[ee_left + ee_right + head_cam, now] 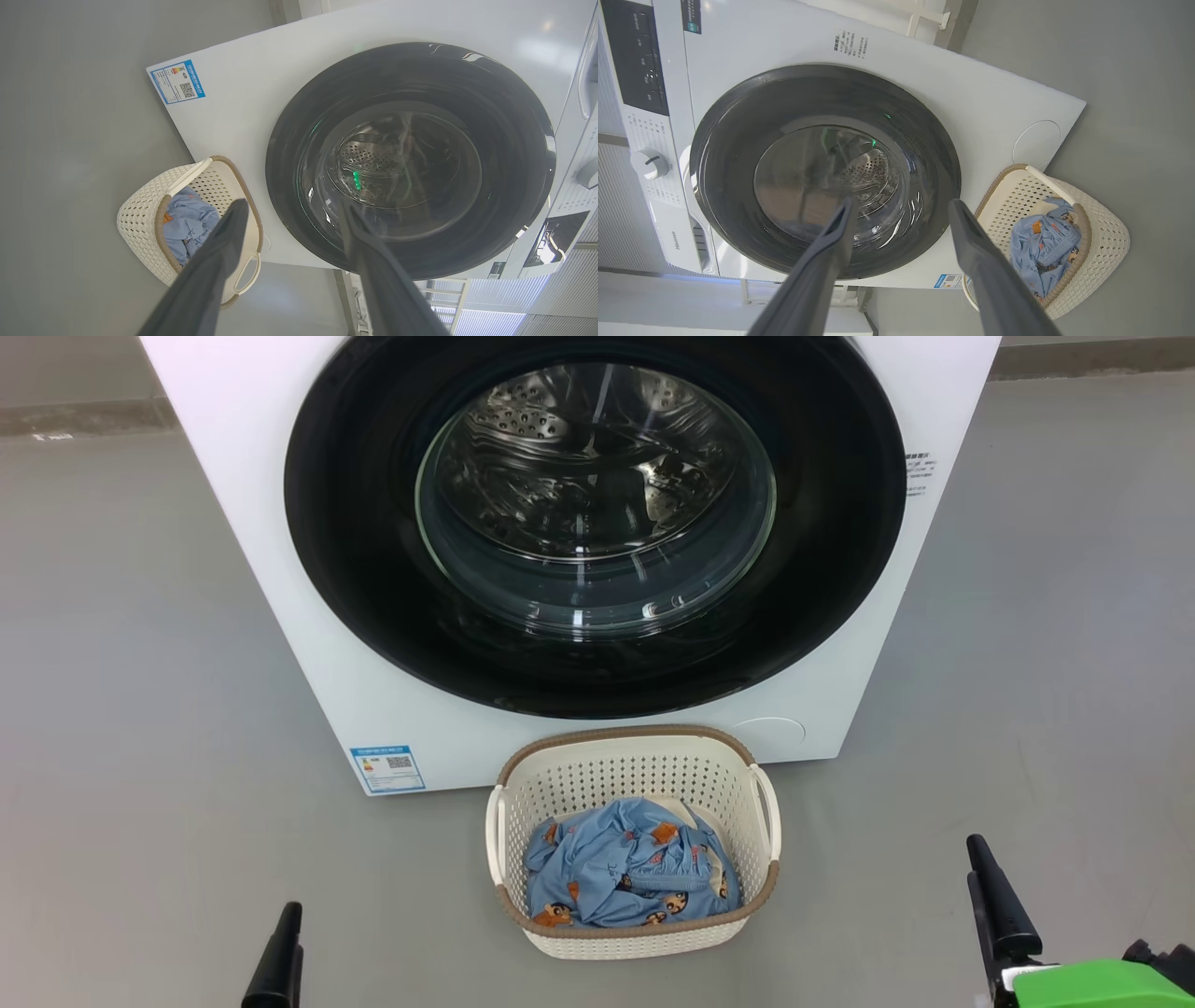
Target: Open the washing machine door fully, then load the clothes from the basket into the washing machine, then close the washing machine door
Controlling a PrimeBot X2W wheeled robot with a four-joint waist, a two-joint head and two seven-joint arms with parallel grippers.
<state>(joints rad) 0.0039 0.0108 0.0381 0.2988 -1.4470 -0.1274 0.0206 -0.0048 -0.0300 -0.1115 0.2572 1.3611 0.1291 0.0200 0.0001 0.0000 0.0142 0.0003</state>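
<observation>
The washing machine door (595, 513), shut on the washing machine (243, 476) just behind the basket (625, 737) of soft, light clothes (625, 873) on the floor (140, 663), is judged stiff, glossy and slippery, best hooked at its outer rim, while the left gripper (294, 205) and the right gripper (901, 201) are held spread and empty.

The washing machine (280, 569) is white with a small blue label (386, 768). The washing machine door (355, 569) is a glossy black ring around clear glass. The basket (635, 775) is cream-white, perforated and brown-rimmed. The clothes (625, 877) are light blue, printed with orange-brown cartoon figures. The floor (140, 709) is grey.
</observation>
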